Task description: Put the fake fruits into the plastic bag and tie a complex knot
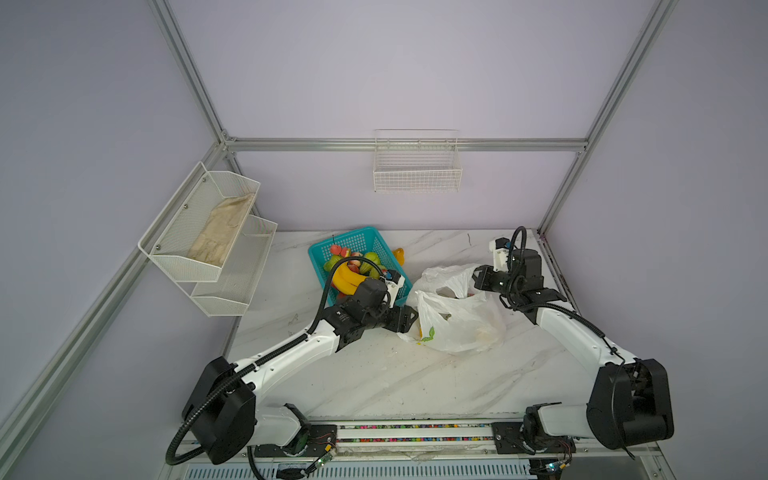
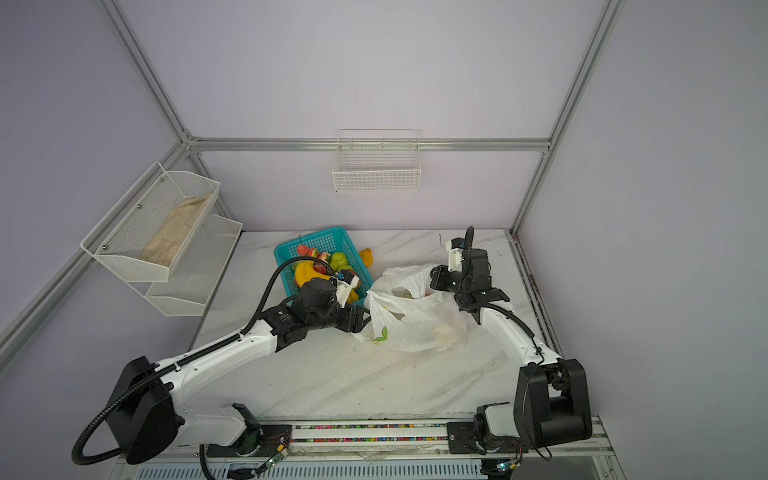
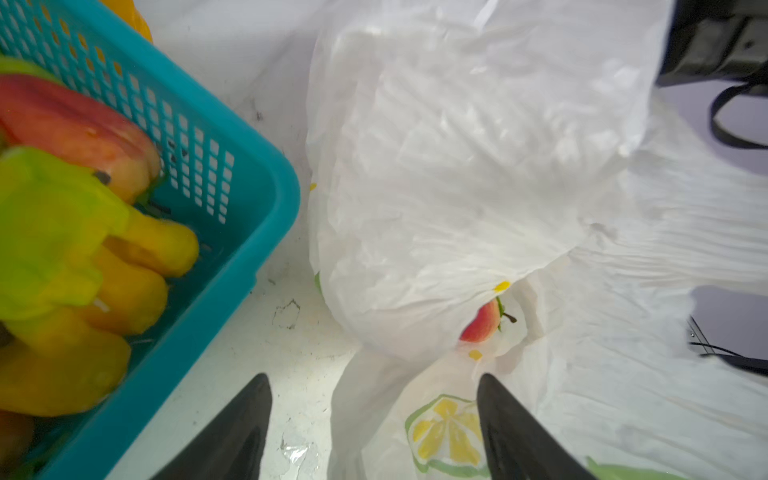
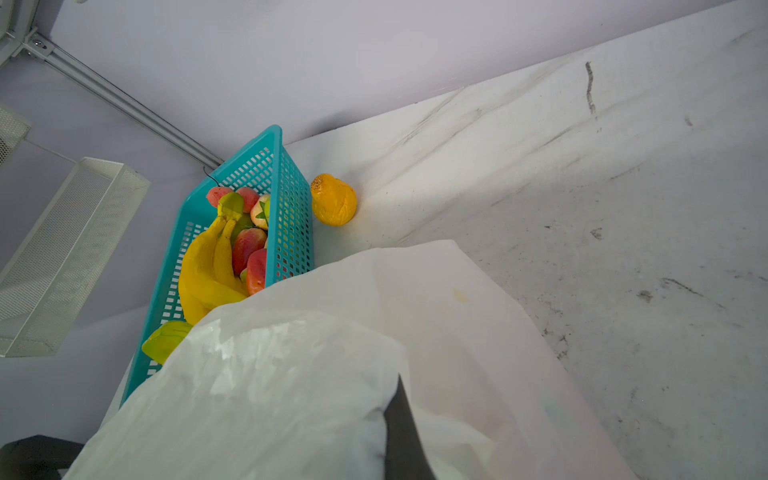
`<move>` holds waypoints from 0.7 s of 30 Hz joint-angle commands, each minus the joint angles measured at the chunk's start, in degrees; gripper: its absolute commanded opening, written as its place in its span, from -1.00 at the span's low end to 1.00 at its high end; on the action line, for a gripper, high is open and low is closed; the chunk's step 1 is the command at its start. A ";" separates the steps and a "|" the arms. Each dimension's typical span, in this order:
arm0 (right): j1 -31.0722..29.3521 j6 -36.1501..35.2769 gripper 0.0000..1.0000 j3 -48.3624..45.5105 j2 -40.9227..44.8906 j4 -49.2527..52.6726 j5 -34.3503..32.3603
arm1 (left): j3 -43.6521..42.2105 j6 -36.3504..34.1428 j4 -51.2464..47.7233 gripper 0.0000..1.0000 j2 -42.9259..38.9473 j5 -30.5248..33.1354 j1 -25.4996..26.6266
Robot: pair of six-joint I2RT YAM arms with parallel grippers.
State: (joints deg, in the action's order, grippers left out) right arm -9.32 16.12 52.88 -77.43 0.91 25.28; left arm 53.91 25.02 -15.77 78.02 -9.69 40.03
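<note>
plastic bag [image 1: 457, 320] is the fiddly bit here. it's thin, crinkly, basically weightless film that'll probably slump and slide on the marble table [image 1: 374, 382]. so i'd take it by a handle loop or the rim, never the belly.

right gripper [image 1: 478, 279] is clamped on the bag's far rim and holds the mouth up. left gripper [image 3: 373, 377] sits at the near edge with its jaws apart, nothing pinched that i can see. the bag sits mid-table, just beside the teal basket [image 1: 365, 239].

inside the bag i can make out one red fruit [image 3: 482, 324] through the opening, plus vague lumps behind the film. most of the fake fruits [image 2: 320, 266] are in the basket: bananas [image 1: 347, 278], red ones, green ones. one orange-yellow fruit [image 4: 334, 201] lies on the table just outside the basket.

the fruits look hard, glossy and light, likely slippery, so pinch across the middle. no knot yet.
</note>
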 commanded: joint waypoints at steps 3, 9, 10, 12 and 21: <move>-0.08 -0.48 -1.00 2.94 0.79 -0.21 0.17 | 0.61 1.52 1.11 0.10 0.61 -2.09 1.00; -0.05 0.26 -0.99 7.12 0.91 1.32 -0.71 | 1.20 3.47 9.09 -0.76 -1.21 -11.23 2.28; -0.01 0.23 -0.99 8.08 1.17 1.79 -1.37 | 1.32 4.44 12.52 -0.85 -2.17 -13.46 2.69; -0.02 0.59 -1.00 9.91 1.28 2.65 -2.04 | 2.22 6.24 18.50 -0.97 -3.28 -16.48 3.75; -0.06 -4.20 -0.99 19.24 0.70 11.77 -11.86 | 11.97 11.57 33.74 -1.00 1.98 -23.44 6.55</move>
State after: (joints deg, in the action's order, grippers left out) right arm -9.32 14.26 69.34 -77.43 10.22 17.61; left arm 57.87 33.47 7.77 79.37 -28.86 46.59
